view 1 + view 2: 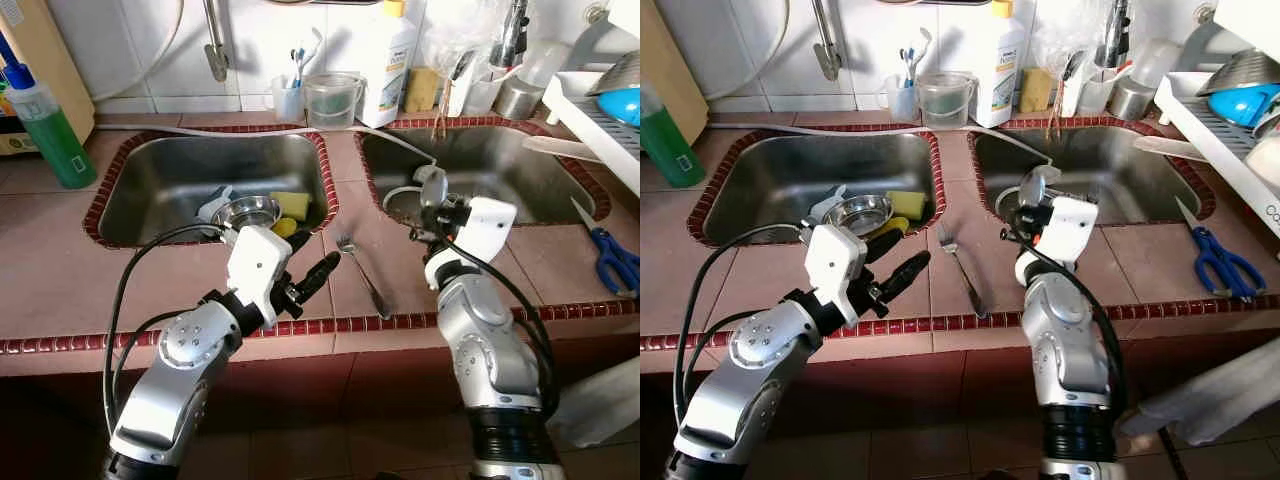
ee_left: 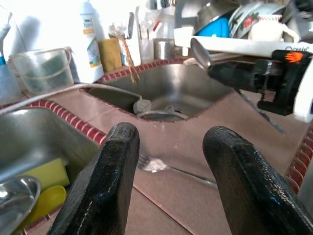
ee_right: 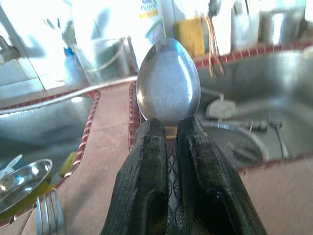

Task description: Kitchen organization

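My right gripper (image 3: 168, 129) is shut on a metal spoon (image 3: 167, 81), held bowl-up over the near edge of the right sink (image 1: 500, 170); the spoon (image 1: 432, 185) juts above the white wrist. A fork (image 1: 362, 275) lies on the tiled strip between the two sinks, tines toward the wall. My left gripper (image 1: 320, 270) hovers open just left of the fork, above the counter's front edge. Nothing sits between its fingers (image 2: 117, 166), and the fork (image 2: 161, 165) lies just beyond them.
The left sink (image 1: 160, 180) holds a steel bowl (image 1: 247, 211) and a yellow sponge (image 1: 293, 205). A green bottle (image 1: 45, 125) stands far left. Blue scissors (image 1: 612, 258) lie at the right, below a dish rack (image 1: 600, 110). Cups and a white bottle (image 1: 387, 60) line the wall.
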`<state>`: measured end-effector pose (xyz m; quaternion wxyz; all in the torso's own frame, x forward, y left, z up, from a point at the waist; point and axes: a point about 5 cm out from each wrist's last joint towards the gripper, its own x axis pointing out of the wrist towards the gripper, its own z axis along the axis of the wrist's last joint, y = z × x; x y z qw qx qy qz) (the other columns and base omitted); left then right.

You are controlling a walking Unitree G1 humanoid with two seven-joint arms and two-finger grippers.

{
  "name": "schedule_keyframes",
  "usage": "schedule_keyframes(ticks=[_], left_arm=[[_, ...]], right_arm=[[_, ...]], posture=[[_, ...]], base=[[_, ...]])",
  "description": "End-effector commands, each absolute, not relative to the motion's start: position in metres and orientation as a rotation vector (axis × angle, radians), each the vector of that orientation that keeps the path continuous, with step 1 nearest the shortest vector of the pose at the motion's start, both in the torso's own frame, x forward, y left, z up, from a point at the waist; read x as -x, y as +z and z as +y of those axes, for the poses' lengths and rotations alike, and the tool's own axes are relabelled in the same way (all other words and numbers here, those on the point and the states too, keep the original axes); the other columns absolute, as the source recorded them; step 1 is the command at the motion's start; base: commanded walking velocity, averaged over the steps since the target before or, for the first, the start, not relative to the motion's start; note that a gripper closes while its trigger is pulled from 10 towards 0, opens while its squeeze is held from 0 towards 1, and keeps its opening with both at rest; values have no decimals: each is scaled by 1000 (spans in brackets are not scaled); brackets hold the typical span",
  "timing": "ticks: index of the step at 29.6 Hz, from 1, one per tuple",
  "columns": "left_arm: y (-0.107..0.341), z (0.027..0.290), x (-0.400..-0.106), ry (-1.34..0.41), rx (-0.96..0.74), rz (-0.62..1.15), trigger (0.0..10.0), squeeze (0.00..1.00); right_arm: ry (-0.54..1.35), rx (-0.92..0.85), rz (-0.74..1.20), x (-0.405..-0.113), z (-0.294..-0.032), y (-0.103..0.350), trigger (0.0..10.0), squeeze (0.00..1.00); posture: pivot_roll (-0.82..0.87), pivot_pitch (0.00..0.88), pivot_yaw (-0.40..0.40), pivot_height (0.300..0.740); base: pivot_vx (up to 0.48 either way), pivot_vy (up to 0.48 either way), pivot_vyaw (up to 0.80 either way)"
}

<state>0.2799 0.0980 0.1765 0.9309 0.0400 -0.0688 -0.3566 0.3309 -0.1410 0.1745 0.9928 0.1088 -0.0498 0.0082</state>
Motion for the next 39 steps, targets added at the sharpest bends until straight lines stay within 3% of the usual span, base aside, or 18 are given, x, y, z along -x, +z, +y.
schedule_keyframes(ticks=[1, 18, 39], left_arm=[[178, 100, -283, -737, -65, -143, 10000, 0], [182, 106, -290, -755, 4, -128, 10000, 0], [182, 105, -289, -757, -4, -124, 10000, 0]], right_arm=[[29, -170, -154, -328, -141, 181, 10000, 0], [29, -115, -195, -324, -142, 183, 10000, 0], [28, -123, -181, -323, -139, 179, 10000, 0]], posture=[[-109, 75, 7, 703], [-110, 77, 8, 703], [-108, 75, 12, 703]], base=[[0, 0, 0], [0, 0, 0], [0, 244, 0]])
